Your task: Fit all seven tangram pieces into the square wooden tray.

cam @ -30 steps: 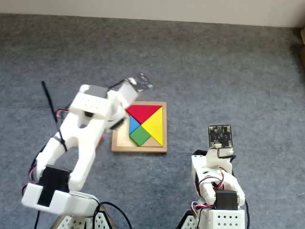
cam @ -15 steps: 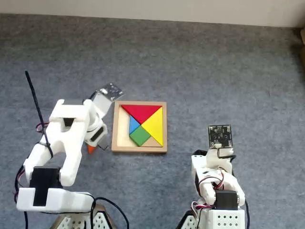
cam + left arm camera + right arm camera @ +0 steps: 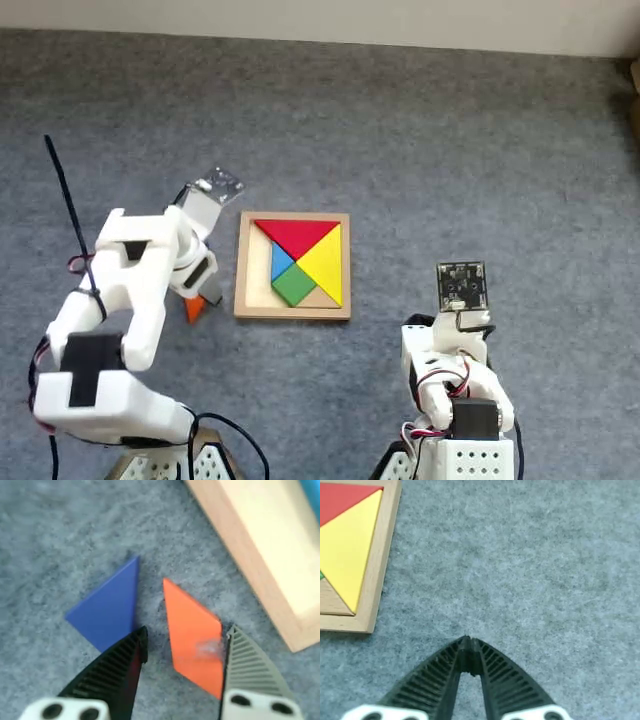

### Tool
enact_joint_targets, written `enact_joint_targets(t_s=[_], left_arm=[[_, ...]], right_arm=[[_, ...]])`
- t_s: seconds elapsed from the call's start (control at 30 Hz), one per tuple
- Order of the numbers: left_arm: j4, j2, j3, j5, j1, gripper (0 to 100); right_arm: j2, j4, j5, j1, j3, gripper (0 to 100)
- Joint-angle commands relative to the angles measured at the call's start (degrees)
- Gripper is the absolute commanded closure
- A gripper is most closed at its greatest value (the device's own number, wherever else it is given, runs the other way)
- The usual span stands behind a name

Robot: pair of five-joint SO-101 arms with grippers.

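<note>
A: Surroundings?

B: Grey carpet [image 3: 450, 140] all over. The tray [image 3: 243, 268] sits in the middle of the high view. It holds a red triangle [image 3: 300, 236], a yellow triangle [image 3: 326, 265], a small blue piece [image 3: 281, 262] and a green piece [image 3: 293, 287]; its left strip is bare wood. A black cable [image 3: 62, 195] stands up at the left.

A: Loose pieces?

B: The orange piece [image 3: 192, 642] lies on the carpet just left of the tray's lower left corner, and a dark blue triangle [image 3: 109, 611] lies beside it, apart from it.

A: Anything in the way?

B: From above, the left arm [image 3: 140, 270] covers the dark blue triangle and most of the orange piece. The tray wall is near the orange piece.

A: Grippers?

B: The left gripper [image 3: 187, 630] has its fingers spread, one on each side of the orange piece. The right gripper [image 3: 469, 647] is closed on nothing, over carpet at the lower right.

A: Versus a second ago?

B: The left arm has swung off the tray's upper left corner to the carpet on the left, so the tray's left edge is now uncovered. The right arm is unchanged.
</note>
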Motion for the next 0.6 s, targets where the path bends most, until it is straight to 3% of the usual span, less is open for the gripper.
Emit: enact_joint_targets(t_s=[0.0,0.2,0.57], left_arm=[[4.0,4.2,-5.4,0.0,2.2,82],[6.5,3.6,-5.8,0.2,5.2,92],[9.1,-8.9,-5.5,5.3,8.0,95]], right_arm=[[-0.5,0.0,0.1,0.6,8.5,98.9],[-0.5,0.0,0.1,0.6,8.5,98.9],[-0.5,0.0,0.1,0.6,8.5,98.9]])
